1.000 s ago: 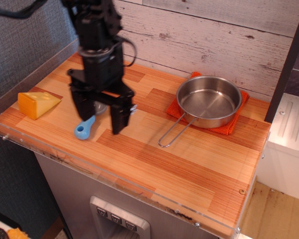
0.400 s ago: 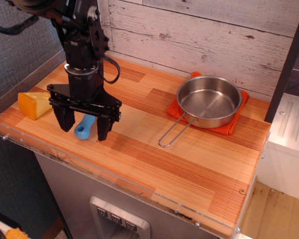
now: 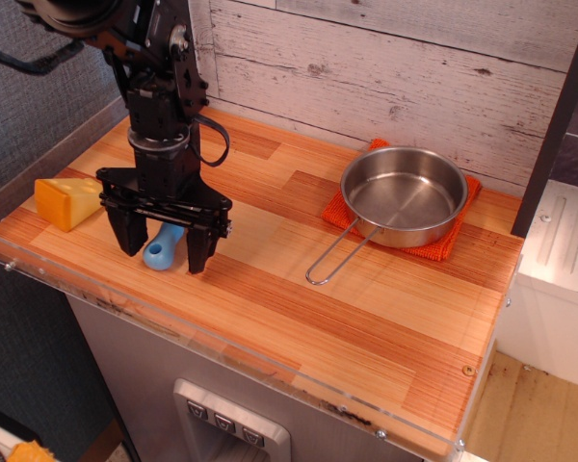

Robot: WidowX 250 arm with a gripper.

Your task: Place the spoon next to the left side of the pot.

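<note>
The spoon (image 3: 162, 247) lies on the wooden counter at the left; only its light-blue handle shows, its bowl is hidden behind the gripper. My gripper (image 3: 164, 248) is open and hangs over the spoon, one black finger on each side of the handle, fingertips down near the counter. The pot (image 3: 404, 195), a shiny steel pan with a long wire loop handle pointing to the front left, sits on an orange cloth mat (image 3: 455, 235) at the back right, well to the right of the gripper.
A yellow cheese wedge (image 3: 65, 200) lies at the left edge, just left of the gripper. A clear plastic lip (image 3: 222, 356) runs along the counter's front edge. A plank wall stands behind the counter.
The gripper has moved left and down from beside the spoon to straddle the blue handle, its fingers staying spread. Spoon and pot have not moved.
</note>
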